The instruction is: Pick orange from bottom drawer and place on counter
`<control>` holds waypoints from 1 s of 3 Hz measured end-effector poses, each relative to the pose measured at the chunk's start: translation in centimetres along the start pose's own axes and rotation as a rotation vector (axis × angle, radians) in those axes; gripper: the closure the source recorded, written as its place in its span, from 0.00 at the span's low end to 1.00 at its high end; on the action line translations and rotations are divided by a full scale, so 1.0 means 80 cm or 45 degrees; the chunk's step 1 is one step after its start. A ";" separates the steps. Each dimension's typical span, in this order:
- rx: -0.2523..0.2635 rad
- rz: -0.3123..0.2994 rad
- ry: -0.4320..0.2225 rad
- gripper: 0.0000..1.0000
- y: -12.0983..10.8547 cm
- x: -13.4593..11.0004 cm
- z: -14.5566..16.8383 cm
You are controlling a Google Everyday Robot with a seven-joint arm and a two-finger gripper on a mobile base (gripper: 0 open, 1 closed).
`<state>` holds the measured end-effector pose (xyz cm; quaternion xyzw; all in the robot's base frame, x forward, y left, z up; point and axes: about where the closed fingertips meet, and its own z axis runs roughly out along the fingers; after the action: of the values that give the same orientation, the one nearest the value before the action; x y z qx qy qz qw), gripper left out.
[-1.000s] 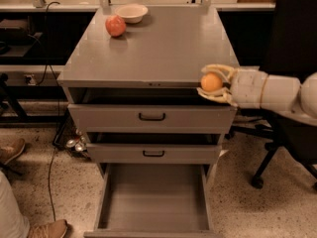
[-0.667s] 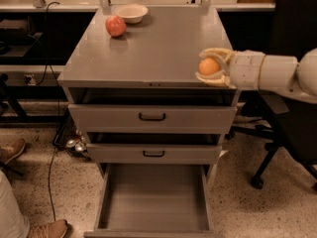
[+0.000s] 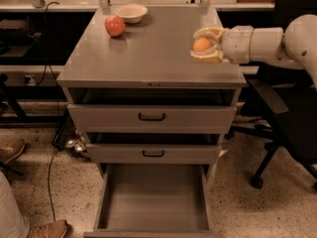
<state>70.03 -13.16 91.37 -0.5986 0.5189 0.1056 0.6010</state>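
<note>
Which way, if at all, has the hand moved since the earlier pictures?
Yes. The hand, shut on the orange, has moved from the counter's front right corner toward its back, away from the front lip and slightly inward.

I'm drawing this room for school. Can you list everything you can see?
orange: one, light orange, in the gripper, above the counter's right side
counter: one, grey, cabinet top
bottom drawer: one, grey, lowest, pulled open
upper drawers: two, grey, black handles, above it
red fruit: one, reddish, counter's back left
bowl: one, pale, beside the red fruit
chair: one, black, right of cabinet
shoes: two, brown, floor at left
gripper: one, cream, shut on the orange
arm: one, white, reaching from the right
</note>
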 end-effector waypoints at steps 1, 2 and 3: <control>-0.046 0.085 -0.020 1.00 -0.030 0.013 0.029; -0.079 0.182 -0.023 1.00 -0.046 0.037 0.059; -0.089 0.237 -0.008 1.00 -0.052 0.054 0.072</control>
<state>77.89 -11.64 89.18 -0.5680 0.5664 0.1809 0.5690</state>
